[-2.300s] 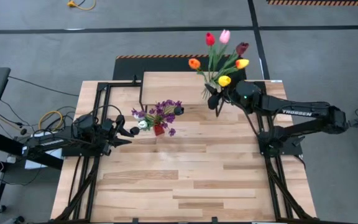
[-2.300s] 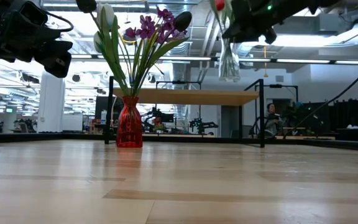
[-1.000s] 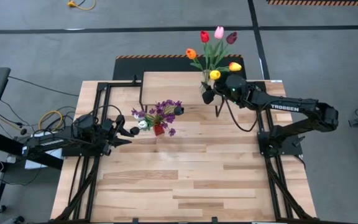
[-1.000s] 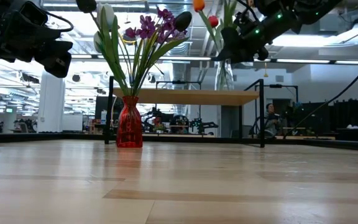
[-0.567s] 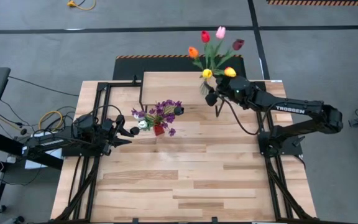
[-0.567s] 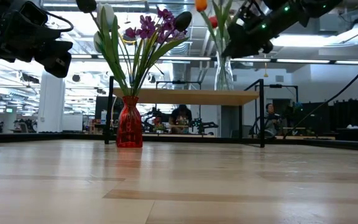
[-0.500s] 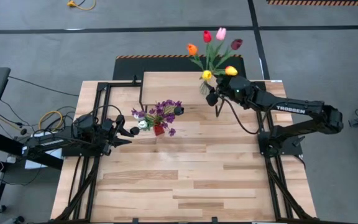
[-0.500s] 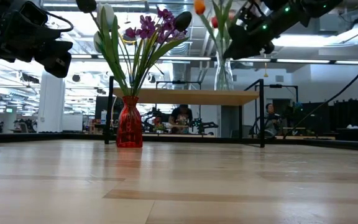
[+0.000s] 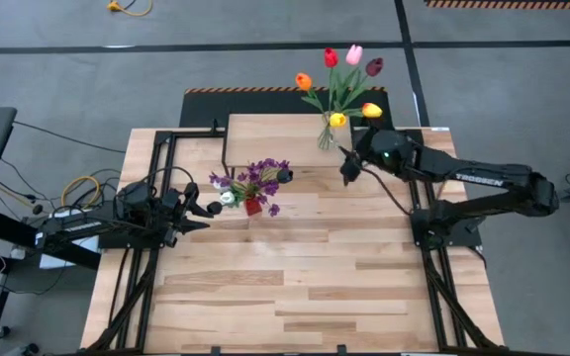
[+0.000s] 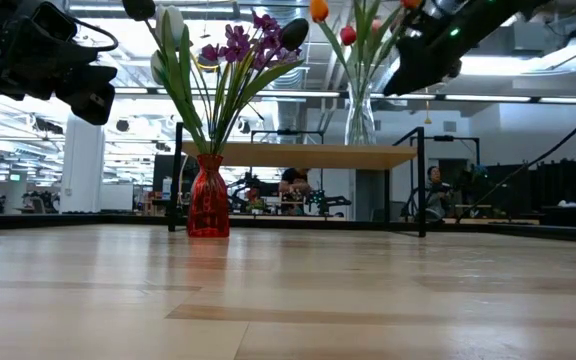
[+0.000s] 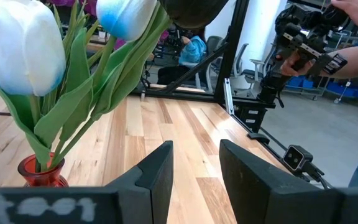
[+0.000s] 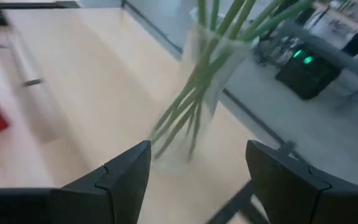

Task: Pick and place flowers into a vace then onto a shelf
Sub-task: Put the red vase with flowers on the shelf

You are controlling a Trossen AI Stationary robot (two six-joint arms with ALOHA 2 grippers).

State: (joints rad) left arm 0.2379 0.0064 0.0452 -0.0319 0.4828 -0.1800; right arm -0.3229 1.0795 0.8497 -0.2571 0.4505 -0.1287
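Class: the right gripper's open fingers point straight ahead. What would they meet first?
Most likely the clear glass vase of tulips on the shelf; the right gripper faces it directly, though the gap's depth is unclear.

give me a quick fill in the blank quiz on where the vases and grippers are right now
1. The clear glass vase of tulips stands on the ____.
2. The purple sprig sits in a ____ vase on the tabletop.
3. The right gripper has its fingers ____, holding nothing.
4. The left gripper waits beside the ____ vase.

Missing words: shelf; red; open; red
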